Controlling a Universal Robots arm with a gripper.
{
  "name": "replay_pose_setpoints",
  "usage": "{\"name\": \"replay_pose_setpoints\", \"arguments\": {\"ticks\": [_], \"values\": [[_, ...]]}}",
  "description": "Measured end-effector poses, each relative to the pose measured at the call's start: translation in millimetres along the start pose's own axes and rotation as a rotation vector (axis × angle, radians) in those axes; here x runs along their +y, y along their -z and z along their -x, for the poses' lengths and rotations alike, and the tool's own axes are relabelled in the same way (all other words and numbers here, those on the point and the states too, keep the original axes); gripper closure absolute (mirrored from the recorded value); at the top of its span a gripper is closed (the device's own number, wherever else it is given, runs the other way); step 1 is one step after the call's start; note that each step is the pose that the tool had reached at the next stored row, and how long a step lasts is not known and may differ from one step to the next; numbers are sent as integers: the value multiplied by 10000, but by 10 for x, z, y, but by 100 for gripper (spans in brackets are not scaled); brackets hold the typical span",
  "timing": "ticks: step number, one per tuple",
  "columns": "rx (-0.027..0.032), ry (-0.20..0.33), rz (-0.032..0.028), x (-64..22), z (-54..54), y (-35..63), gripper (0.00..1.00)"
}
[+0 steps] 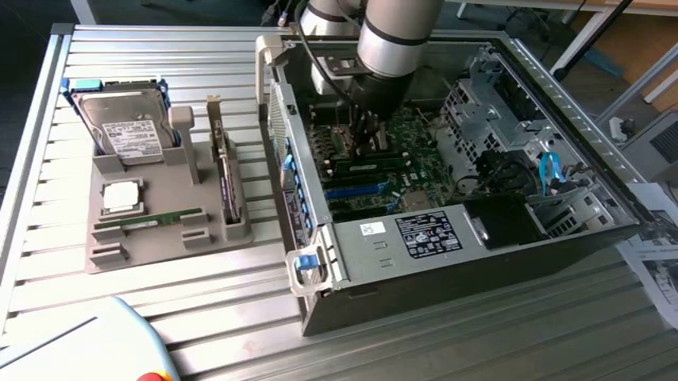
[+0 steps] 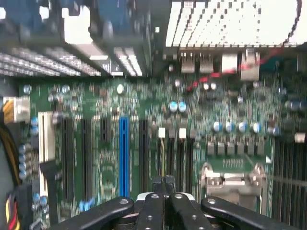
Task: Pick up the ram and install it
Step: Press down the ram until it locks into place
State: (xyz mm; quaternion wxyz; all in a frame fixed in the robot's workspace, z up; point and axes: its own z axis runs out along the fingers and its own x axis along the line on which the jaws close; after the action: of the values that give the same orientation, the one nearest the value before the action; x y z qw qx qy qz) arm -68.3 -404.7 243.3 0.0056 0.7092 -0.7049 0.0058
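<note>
The ram (image 1: 148, 220) lies flat in a grey holder (image 1: 159, 254) on the slatted metal worktop (image 1: 212, 309), towards the exterior view's left and well apart from the gripper. It is a thin green stick, resting lengthwise across the near part of the holder, and nothing is touching it. Just behind it in the same holder sits a small square silver processor chip (image 1: 121, 195), and behind that a silver hard drive (image 1: 125, 123) stands propped at a tilt.

To the exterior view's right of the holder lies an open computer case (image 1: 477, 278) with its motherboard (image 1: 424, 143) exposed. The arm (image 1: 398, 32) reaches down into the case from the far side, and the gripper (image 1: 366, 143) hangs low over the green board near the memory slots. Seen from the wrist, the gripper (image 2: 164, 182) has its black fingers (image 2: 154, 206) pressed together with nothing between them, poised above the motherboard (image 2: 230, 100) with a blue slot (image 2: 123, 153) off to one side.
</note>
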Motion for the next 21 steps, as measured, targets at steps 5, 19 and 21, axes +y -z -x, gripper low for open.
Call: {"name": "replay_pose_setpoints", "arguments": {"ticks": [5,19,21], "values": [[2,1,1,43,0,-32,89],[6,2,5,99,2,-158,89],[1,1,-1,104,2,-158,89]]}}
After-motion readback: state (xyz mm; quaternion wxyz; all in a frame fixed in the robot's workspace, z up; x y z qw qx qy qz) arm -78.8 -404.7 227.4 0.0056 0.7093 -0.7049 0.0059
